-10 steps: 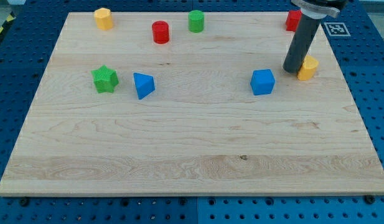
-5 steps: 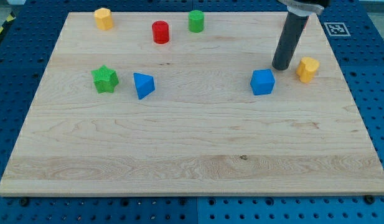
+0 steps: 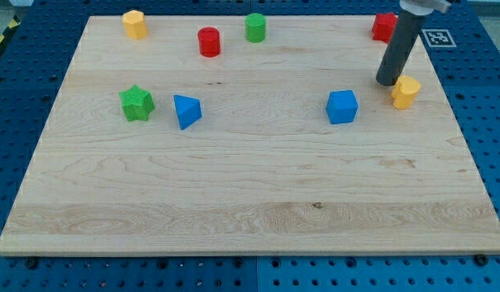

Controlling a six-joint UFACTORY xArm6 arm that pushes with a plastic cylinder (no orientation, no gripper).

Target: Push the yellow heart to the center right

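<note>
Camera view, and your yellow heart (image 3: 405, 92) sits near the wooden board's (image 3: 250, 203) right edge, a little above the board's middle height. My tip (image 3: 386, 83) is down on the wood just to the heart's upper left, right beside it; you cannot tell from here whether they touch. No jaws to report on, operator, the arm ends in a plain dark rod. Left of the heart, apart from it, you have the blue cube (image 3: 342, 106). Above the heart, at the board's top edge, the red block (image 3: 383, 26) peeks out beside the rod. Far to the heart's left: blue triangle (image 3: 186, 111), green star (image 3: 137, 103), red cylinder (image 3: 209, 41), green cylinder (image 3: 255, 27), yellow block (image 3: 134, 24)
</note>
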